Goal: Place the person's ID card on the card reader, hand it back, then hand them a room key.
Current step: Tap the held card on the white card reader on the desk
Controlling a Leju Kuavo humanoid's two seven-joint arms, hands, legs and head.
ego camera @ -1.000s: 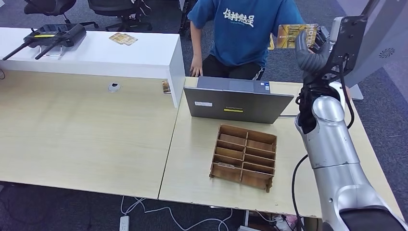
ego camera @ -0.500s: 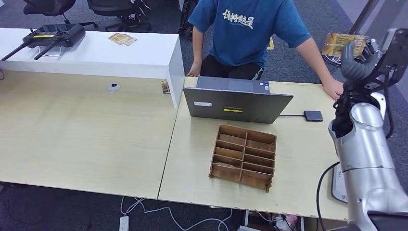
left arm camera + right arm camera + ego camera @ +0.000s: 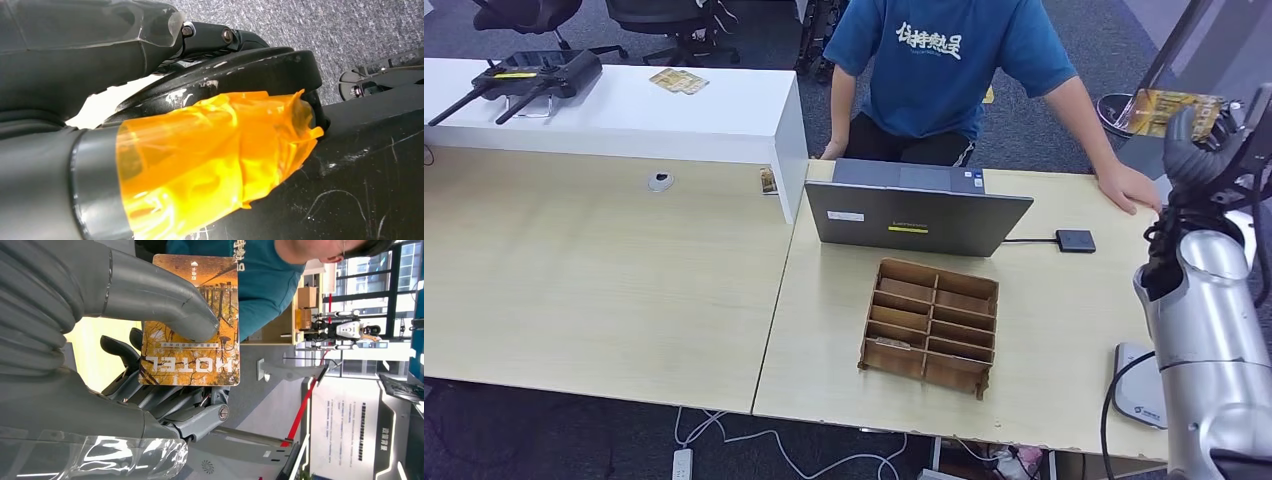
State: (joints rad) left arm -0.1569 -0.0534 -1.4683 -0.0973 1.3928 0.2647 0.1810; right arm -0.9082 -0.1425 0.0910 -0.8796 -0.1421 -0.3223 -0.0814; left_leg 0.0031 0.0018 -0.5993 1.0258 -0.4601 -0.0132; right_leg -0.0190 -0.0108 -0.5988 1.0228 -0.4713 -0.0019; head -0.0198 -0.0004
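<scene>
Since half a second ago the right hand point(image 3: 1199, 150) has swung farther to the robot's right and slightly lower, carrying the room key point(image 3: 1174, 110) with it; a second ago it was raised beside the person's point(image 3: 954, 70) shoulder. The person's hand point(image 3: 1129, 187) now lies flat on the far right edge of the table point(image 3: 1064, 330), nearer the robot's arm than before.

Right hand: holds the room key, thumb point(image 3: 165, 297) pressed on the card's face, dark fingers point(image 3: 165, 397) behind it. The card is orange-brown with a tree picture and the word HOTEL. It is up in the air, off the table's far right corner, just beside the person's hand but apart from it.

Left hand: the left wrist view shows dark robot body parts and a piece wrapped in orange tape point(image 3: 210, 160) over grey carpet; cannot tell how the hand's fingers lie.

On the table: grey laptop point(image 3: 919, 215), lid toward the robot; wooden divided tray point(image 3: 932, 325) in front of it; small dark adapter point(image 3: 1075, 240) on a cable to the laptop's right; white flat device point(image 3: 1139, 395) at the near right edge, partly behind the right arm. On the white counter point(image 3: 624, 110) at far left: black device with antennas point(image 3: 524, 75) and a few cards point(image 3: 679, 81).
</scene>
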